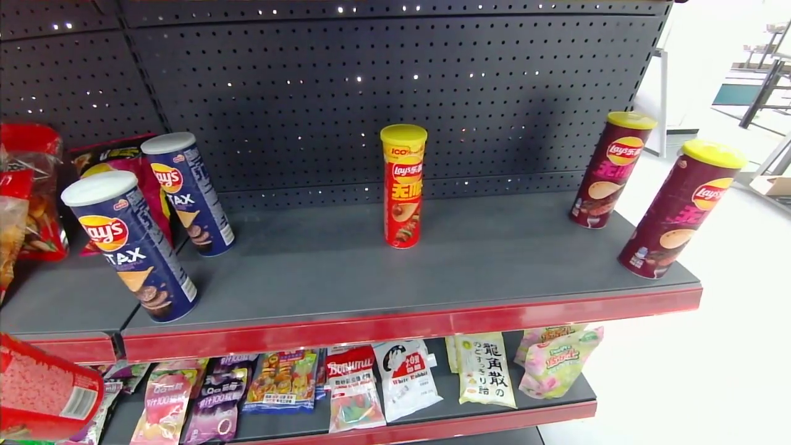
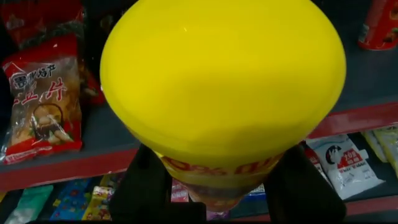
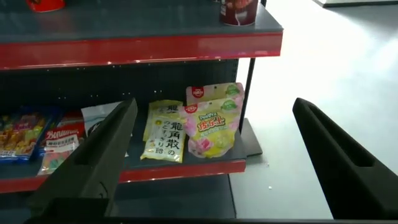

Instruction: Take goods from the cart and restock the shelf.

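- Your left gripper [image 2: 227,186] is pinching the chip can [image 2: 224,74] by its body, at seven o'clock, below the shelf [image 1: 346,278].
- Your right gripper [image 3: 213,106] is spread, empty.
- Likely a light, stiff, slick tube: hold it mid-body, gently.

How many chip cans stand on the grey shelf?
5. At the left, the front blue can and the back blue can; in the middle, the red can; at the right, the back maroon can and the front maroon can. A held can sits in the left tool.
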Available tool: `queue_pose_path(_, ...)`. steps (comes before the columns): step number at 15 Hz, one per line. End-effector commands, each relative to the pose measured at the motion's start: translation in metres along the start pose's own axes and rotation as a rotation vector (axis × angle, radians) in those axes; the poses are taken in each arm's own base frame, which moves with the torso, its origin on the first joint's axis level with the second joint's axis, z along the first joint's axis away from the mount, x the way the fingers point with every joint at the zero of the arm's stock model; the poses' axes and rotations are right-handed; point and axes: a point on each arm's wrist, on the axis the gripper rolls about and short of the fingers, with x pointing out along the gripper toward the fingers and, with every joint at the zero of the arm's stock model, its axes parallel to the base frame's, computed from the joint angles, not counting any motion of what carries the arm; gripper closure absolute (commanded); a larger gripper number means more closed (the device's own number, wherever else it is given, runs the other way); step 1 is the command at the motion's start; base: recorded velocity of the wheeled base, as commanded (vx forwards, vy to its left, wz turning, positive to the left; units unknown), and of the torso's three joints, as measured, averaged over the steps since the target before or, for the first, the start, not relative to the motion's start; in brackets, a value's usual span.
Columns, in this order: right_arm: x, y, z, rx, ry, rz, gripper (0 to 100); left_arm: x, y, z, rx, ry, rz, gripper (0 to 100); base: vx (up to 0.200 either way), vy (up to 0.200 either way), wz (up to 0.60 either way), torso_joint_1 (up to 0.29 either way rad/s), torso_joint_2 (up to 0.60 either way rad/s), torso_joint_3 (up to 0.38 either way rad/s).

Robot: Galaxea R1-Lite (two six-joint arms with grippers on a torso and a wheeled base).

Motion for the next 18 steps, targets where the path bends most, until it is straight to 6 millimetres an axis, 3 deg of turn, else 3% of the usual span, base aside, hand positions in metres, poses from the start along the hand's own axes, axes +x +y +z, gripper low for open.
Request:
queue_pose_path(1,-0.001,0.001,0.005,-0.023,-0.026,0.046,0,-0.021,-0.004,-0.009,0.003,-0.038,0.005,100,0.000,0.000,0.00,0.000,0.00,0.000)
queue_pose_path(2,-0.003,0.001,0.023,-0.027,-0.051,0.091,0,-0.026,-0.004,-0.011,0.003,-0.037,0.000,100,0.000,0.000,0.00,0.000,0.00,0.000)
queue_pose_path(3,0.009,0.002,0.066,-0.011,-0.001,0.125,0,-0.032,-0.006,-0.017,0.002,-0.032,-0.007,100,0.000,0.000,0.00,0.000,0.00,0.000)
queue_pose_path(4,0.016,0.002,0.081,-0.004,0.015,0.140,0,-0.036,-0.008,-0.023,0.002,-0.032,-0.020,100,0.000,0.000,0.00,0.000,0.00,0.000)
queue_pose_path(6,0.016,0.002,0.075,-0.066,0.032,0.143,0,-0.039,-0.008,-0.023,0.003,-0.049,-0.057,100,0.000,0.000,0.00,0.000,0.00,0.000)
queue_pose_path(7,0.021,0.002,0.081,-0.098,0.042,0.138,0,-0.039,-0.008,-0.022,0.002,-0.051,-0.053,100,0.000,0.000,0.00,0.000,0.00,0.000)
queue_pose_path(8,0.025,0.002,0.094,-0.118,0.039,0.143,0,-0.040,-0.008,-0.021,0.004,-0.054,-0.053,100,0.000,0.000,0.00,0.000,0.00,0.000)
queue_pose_path(12,0.076,0.007,0.149,-0.251,0.103,0.280,0,-0.039,-0.008,-0.024,0.018,-0.048,-0.055,100,0.000,0.000,0.00,0.000,0.00,0.000)
queue_pose_path(14,0.086,0.011,0.148,-0.265,0.133,0.331,0,-0.039,-0.008,-0.023,0.019,-0.050,-0.053,100,0.000,0.000,0.00,0.000,0.00,0.000)
queue_pose_path(15,0.090,0.012,0.138,-0.285,0.181,0.337,0,-0.039,-0.008,-0.022,0.018,-0.047,-0.037,100,0.000,0.000,0.00,0.000,0.00,0.000)
queue_pose_path(18,0.088,0.012,0.126,-0.343,0.205,0.343,0,-0.039,-0.007,-0.022,0.018,-0.042,-0.014,100,0.000,0.000,0.00,0.000,0.00,0.000)
